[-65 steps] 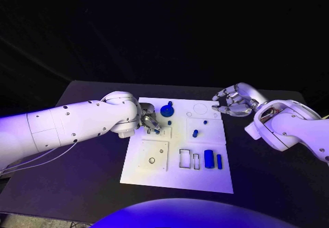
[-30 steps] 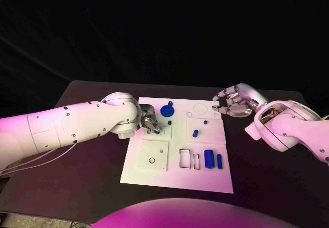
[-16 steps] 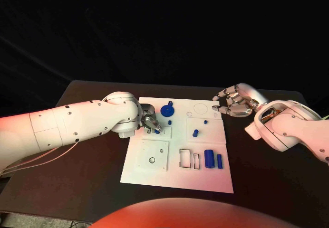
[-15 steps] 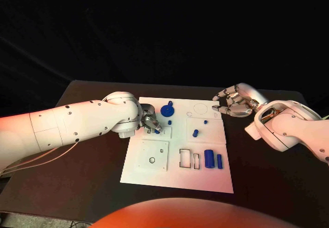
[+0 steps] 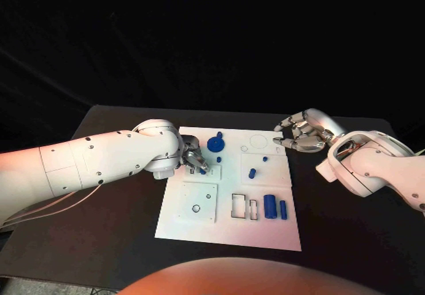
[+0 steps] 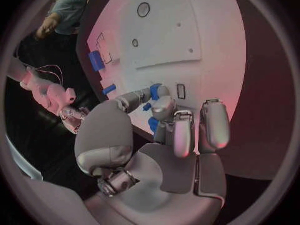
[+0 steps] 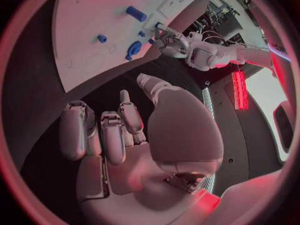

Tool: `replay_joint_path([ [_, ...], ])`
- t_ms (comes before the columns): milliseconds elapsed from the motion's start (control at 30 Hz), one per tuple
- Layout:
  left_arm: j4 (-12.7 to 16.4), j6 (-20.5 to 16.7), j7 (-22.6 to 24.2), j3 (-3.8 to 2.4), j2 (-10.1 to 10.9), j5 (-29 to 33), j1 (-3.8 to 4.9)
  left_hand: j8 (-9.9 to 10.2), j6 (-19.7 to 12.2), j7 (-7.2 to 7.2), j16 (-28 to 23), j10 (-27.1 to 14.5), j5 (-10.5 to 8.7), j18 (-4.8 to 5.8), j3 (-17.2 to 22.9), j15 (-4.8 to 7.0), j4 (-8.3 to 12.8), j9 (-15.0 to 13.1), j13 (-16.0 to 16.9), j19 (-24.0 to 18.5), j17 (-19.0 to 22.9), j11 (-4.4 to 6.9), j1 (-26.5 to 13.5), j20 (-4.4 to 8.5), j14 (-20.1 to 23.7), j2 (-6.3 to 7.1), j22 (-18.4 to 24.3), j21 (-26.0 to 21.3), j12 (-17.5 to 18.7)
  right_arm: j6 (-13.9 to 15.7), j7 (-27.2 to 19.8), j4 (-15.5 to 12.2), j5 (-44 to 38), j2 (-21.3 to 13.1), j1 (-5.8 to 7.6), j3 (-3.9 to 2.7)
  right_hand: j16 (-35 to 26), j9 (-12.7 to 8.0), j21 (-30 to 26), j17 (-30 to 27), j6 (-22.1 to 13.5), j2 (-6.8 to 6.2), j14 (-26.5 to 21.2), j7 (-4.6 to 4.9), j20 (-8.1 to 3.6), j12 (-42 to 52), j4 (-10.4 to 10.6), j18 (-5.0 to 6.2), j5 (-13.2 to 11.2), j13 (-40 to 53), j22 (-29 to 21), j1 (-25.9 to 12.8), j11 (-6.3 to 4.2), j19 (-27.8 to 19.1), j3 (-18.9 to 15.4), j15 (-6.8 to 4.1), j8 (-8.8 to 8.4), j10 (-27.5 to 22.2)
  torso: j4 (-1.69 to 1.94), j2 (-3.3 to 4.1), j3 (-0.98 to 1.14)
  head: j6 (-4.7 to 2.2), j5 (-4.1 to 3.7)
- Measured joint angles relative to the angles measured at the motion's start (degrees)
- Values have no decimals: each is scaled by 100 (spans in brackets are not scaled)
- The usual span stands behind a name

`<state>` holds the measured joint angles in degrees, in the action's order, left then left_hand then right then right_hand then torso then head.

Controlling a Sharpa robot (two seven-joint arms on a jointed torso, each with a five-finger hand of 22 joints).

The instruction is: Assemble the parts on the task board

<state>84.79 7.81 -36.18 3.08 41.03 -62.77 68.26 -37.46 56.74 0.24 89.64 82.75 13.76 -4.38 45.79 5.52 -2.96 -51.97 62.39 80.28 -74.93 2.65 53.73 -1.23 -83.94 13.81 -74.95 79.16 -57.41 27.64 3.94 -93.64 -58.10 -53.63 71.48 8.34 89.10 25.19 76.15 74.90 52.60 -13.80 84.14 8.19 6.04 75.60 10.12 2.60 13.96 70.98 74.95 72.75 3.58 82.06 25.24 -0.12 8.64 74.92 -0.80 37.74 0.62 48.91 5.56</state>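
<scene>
The white task board (image 5: pixel 228 221) lies mid-table. My left hand (image 5: pixel 193 158) is over its upper left section, thumb and a finger pinching a small blue part (image 6: pixel 155 89) down at the board beside a small rectangular slot (image 6: pixel 181 91). That part peeks out under the hand (image 5: pixel 202 171). A round blue knob (image 5: pixel 215 145), blue pegs (image 5: pixel 252 173) and two blue blocks (image 5: pixel 270 205) stand on the board. My right hand (image 5: pixel 301 133) hovers just off the board's upper right corner, fingers loosely bent and apart, holding nothing (image 7: pixel 119 130).
Two open rectangular slots (image 5: pixel 239 204) lie left of the blue blocks, and an oval hole (image 5: pixel 196 208) sits in the lower left plate. Bare black table (image 5: pixel 354 233) surrounds the board on all sides.
</scene>
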Motion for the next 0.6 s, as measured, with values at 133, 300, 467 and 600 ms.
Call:
replay_joint_path([
  [133, -14, -2, -12, 2, -5, 0, -1, 0, 65, -36, 0, 0, -367, 1, -294, 0, -166, 30, 13, 40, 0, 0, 1, -1, 0, 0, 0, 0, -28, 2, 0, 1, 1, 0, 0, 0, -23, 15, -27, 0, 0, -7, 0, 0, 0, 0, 0, 0, -102, -10, 0, -53, 0, 0, 0, 0, 0, 0, 1, 3, 0, -7, -6],
  [300, -24, -6, -27, 6, -6, 1, -4, 0, 95, -45, 0, 21, -610, 1, -618, 0, -421, 46, 23, 61, 0, 21, 5, -21, 0, -4, 1, 0, -67, 3, 0, 1, 2, -3, 0, 0, -23, 20, -49, 0, 0, 8, 0, 0, -13, -23, 10, 0, -142, -24, -1, -67, 0, -13, -10, 0, 0, 0, 0, 6, 1, -15, -8],
  [467, -26, -8, -36, 6, 3, 1, -4, 0, 113, -26, 0, 21, -876, 1, -989, 0, -670, 66, 22, 61, 0, 21, 131, -21, 0, -31, 1, 0, -97, 5, 0, 0, 2, -8, 0, 0, -23, 20, -71, 0, 0, -15, 0, 0, -21, -23, 25, 0, -143, -37, -1, -90, 0, -21, -25, 0, 0, 0, 0, 8, -2, -20, -8],
  [600, -26, -7, -44, 7, 15, 1, -5, 0, 114, -26, 0, 21, -1057, 92, -1360, 0, -996, 74, 31, 81, 0, 21, 314, -42, 0, -53, 1, 0, -133, 6, -1, -1, 2, -11, -1, 0, -23, 20, -71, 0, 0, -15, 0, 0, -21, -23, 25, 0, -143, -38, -2, -90, 0, -21, -25, 0, 0, 0, 1, 8, -2, -20, -11],
])
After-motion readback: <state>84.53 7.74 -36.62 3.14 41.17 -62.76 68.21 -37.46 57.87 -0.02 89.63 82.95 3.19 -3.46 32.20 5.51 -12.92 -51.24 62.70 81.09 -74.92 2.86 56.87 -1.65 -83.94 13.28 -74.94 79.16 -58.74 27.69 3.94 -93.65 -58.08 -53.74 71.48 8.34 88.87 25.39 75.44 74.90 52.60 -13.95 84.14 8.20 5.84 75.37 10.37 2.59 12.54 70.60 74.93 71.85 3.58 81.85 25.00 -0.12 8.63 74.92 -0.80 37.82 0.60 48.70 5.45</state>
